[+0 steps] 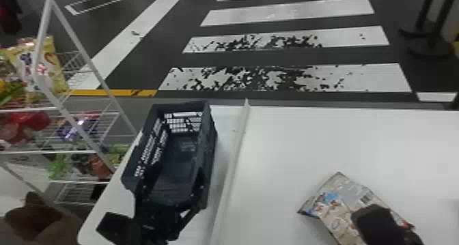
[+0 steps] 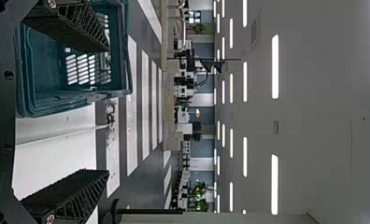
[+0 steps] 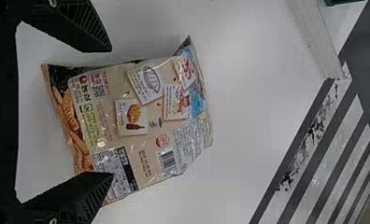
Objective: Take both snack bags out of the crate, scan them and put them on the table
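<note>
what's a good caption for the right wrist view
Open right hand over a snack bag lying barcode-up on the white table

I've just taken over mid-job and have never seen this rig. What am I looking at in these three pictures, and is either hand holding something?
The machine is a robot with two black arms, each ending in a hand with two flat fingers. One picture looks forward and down from its head; the other two come from its wrists and are turned on their side.

A white table runs across the front. At its left is a dark crate, with the left hand by its near end. Right of a raised white strip lies one snack bag, barcode facing up, with the right hand over it.

Both hands are open, so neither is gripping anything. Snack shelves stand off to the left.
</note>
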